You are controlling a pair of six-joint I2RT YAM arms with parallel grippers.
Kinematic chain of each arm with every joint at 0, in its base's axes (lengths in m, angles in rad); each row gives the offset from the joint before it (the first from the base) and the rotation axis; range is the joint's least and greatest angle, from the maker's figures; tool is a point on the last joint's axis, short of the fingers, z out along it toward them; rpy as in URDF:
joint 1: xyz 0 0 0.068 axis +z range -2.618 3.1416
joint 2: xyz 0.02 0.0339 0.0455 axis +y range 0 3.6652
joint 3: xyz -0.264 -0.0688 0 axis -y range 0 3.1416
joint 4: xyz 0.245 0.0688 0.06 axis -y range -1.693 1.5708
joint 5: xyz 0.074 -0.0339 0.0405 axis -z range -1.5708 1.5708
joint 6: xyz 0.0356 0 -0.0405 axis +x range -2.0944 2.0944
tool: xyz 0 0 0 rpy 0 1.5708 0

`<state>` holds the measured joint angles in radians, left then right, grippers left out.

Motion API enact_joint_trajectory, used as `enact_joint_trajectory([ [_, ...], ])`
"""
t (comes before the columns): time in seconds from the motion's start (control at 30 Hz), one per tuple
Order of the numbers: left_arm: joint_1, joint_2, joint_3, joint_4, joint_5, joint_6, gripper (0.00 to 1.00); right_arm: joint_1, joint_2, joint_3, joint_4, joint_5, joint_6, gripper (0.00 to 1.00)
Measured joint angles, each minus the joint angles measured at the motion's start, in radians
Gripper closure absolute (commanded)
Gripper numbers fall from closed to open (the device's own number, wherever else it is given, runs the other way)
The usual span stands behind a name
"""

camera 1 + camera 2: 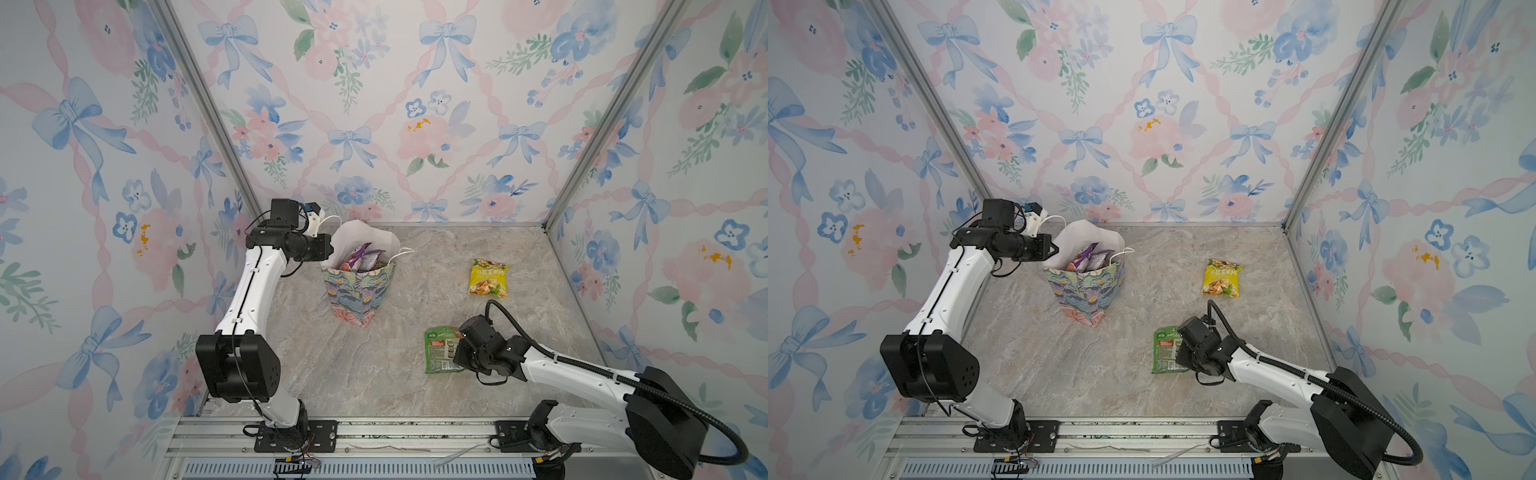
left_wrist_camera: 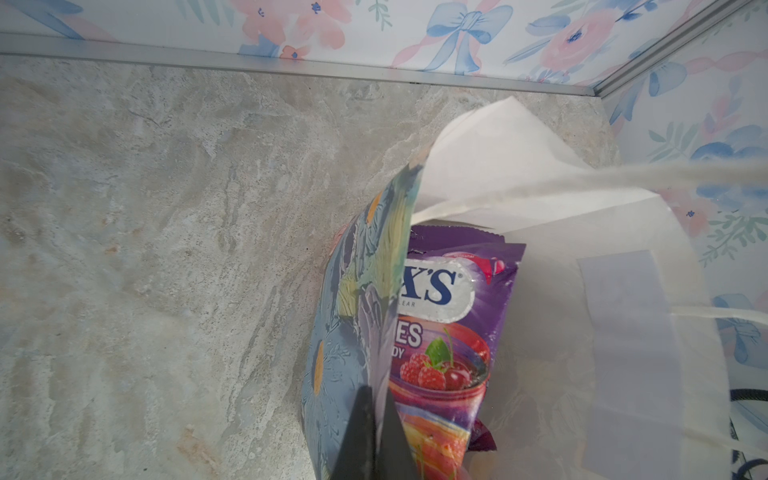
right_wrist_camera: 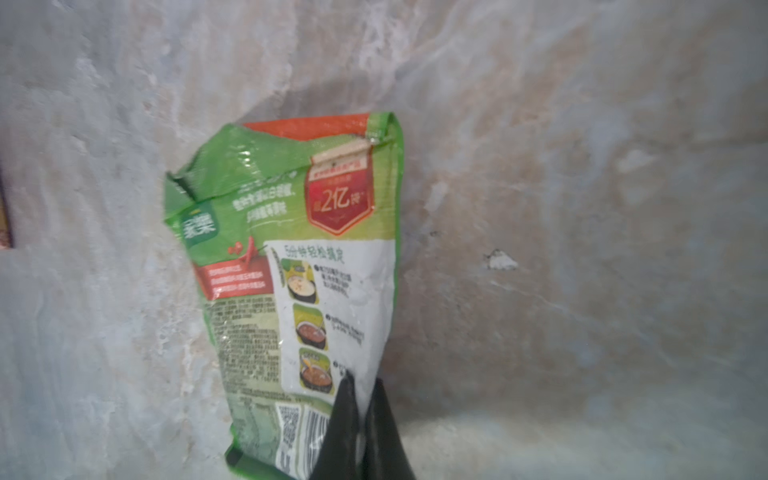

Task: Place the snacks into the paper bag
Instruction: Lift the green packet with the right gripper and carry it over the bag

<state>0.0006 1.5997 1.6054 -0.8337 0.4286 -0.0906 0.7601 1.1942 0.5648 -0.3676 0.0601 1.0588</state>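
The paper bag (image 1: pixel 359 291) (image 1: pixel 1088 291) stands upright at the back left of the marble table, its mouth open. Several snacks fill it, among them a purple FOX'S packet (image 2: pixel 449 332) (image 1: pixel 361 259). My left gripper (image 2: pixel 380 399) (image 1: pixel 330 253) is shut on the bag's left wall at the rim, one finger outside and one inside. A green packet (image 3: pixel 299 266) (image 1: pixel 438 351) lies at the front right. My right gripper (image 3: pixel 363 382) (image 1: pixel 459 353) is shut on its edge. A yellow packet (image 1: pixel 489 277) (image 1: pixel 1222 277) lies flat further back on the right.
Floral walls with aluminium corner posts (image 1: pixel 208 104) (image 1: pixel 602 124) close in the table on three sides. The metal rail (image 1: pixel 374 432) with both arm bases runs along the front. The bag's white cord handles (image 1: pixel 405 250) (image 2: pixel 623 174) hang at its rim.
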Motion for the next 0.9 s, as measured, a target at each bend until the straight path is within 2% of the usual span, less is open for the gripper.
enact_joint_trajectory([
  [0.37,0.0,0.0,0.0,0.0,0.0,0.0,1.0,-0.046,-0.036,0.353,-0.047,0.013,-0.082,1.0],
  [0.9,0.0,0.0,0.0,0.0,0.003,0.0,1.0,-0.06,0.116,0.859,-0.103,0.027,-0.294,1.0],
])
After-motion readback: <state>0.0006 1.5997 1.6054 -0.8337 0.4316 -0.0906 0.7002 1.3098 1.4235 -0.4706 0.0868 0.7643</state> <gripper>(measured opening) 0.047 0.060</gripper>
